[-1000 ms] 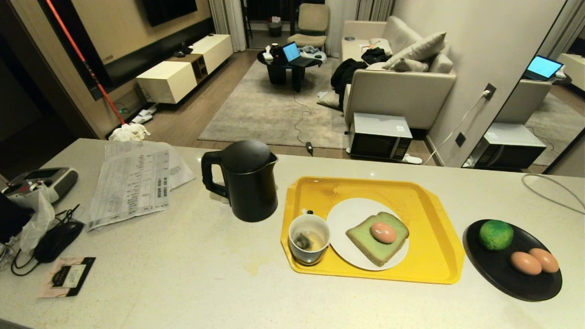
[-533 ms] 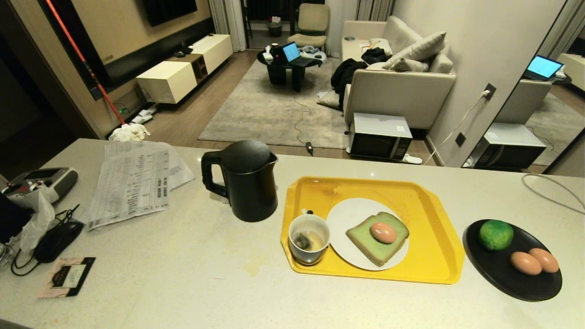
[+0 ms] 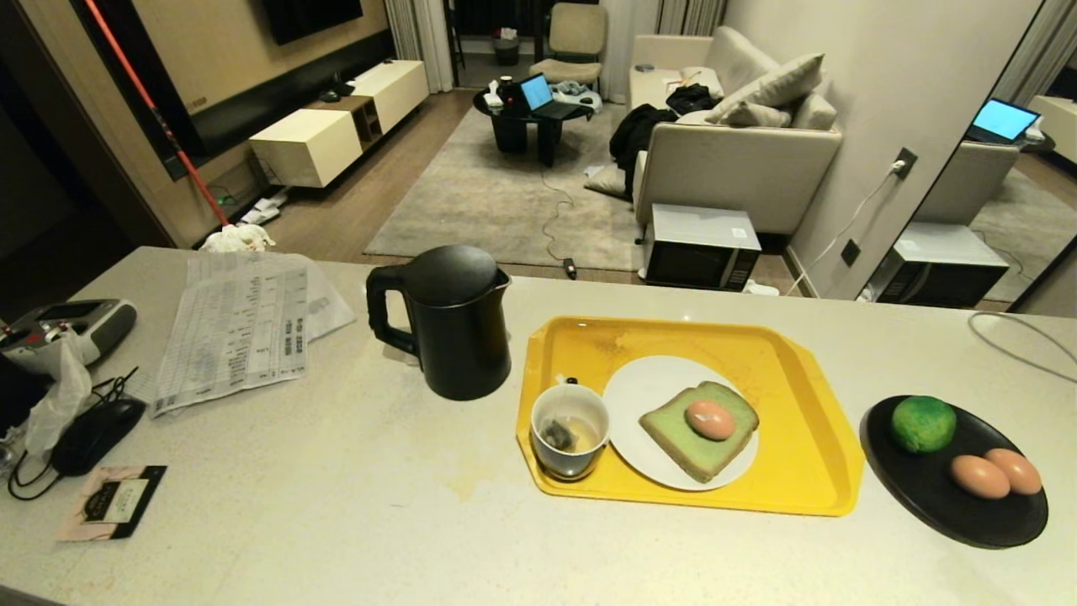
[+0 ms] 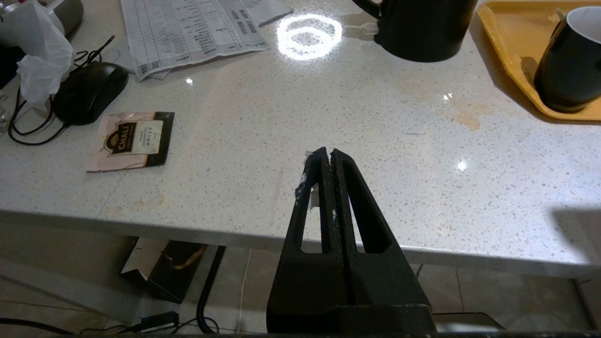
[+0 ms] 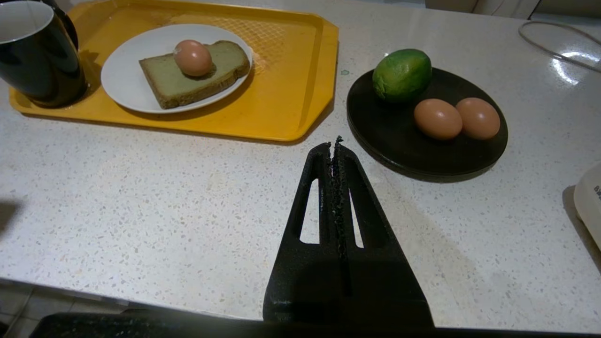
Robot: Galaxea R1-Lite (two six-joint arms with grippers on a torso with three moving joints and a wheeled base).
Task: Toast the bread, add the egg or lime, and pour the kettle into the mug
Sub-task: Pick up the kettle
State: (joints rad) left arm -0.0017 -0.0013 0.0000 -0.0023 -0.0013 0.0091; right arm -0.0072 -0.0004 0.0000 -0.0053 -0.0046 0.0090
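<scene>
Both pincers pressed together w/ nothing held, left (image 4: 327, 152) near "CHALI" sachet (image 4: 131, 140), right (image 5: 334, 146) by black plate (image 5: 425, 150).

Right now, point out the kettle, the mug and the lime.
kettle (image 3: 458, 337): head view, on the front of its black body.
mug (image 3: 570, 455): head view, on its outer wall below the rim.
lime (image 5: 402, 74): right wrist view, on the middle of its bumpy green skin.
</scene>
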